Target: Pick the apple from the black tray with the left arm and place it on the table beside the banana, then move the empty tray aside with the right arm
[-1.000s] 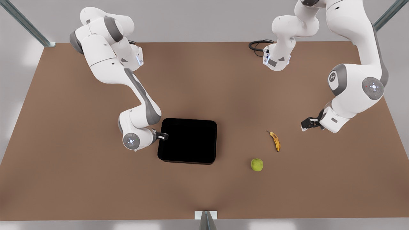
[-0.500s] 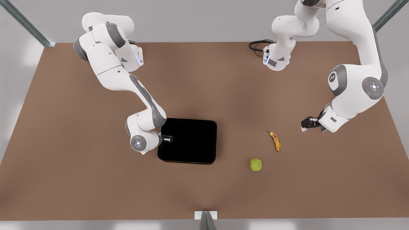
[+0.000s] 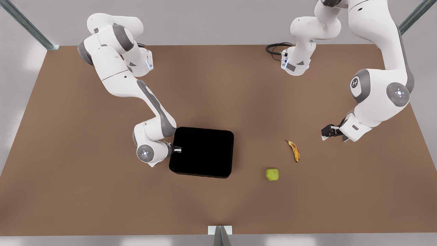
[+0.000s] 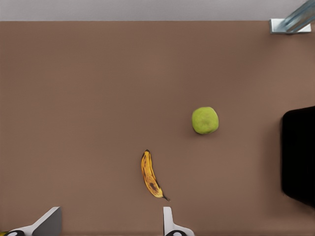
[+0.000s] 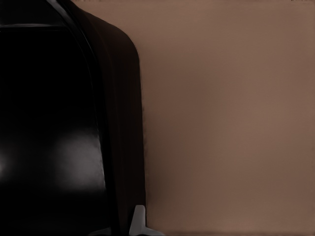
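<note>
Gripping black tray (image 3: 203, 152) rim at 9 o'clock, right gripper (image 3: 177, 149) clamped; left gripper (image 3: 324, 132) spread, hovering at banana's (image 3: 294, 150) 2 o'clock; apple (image 3: 272, 174) at its 7.

Glossy black tray (image 3: 203, 152), yellow-green apple (image 3: 272, 174), brown-patched yellow banana (image 3: 294, 150), matte brown worktop (image 3: 218, 85), white-and-grey arms.

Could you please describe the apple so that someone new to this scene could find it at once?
On the brown table, look to the front view's right of the black tray. Two small fruits lie there apart; the apple is the round yellow-green one, nearer the tray, while the banana is long, curved and yellow-brown.
</note>
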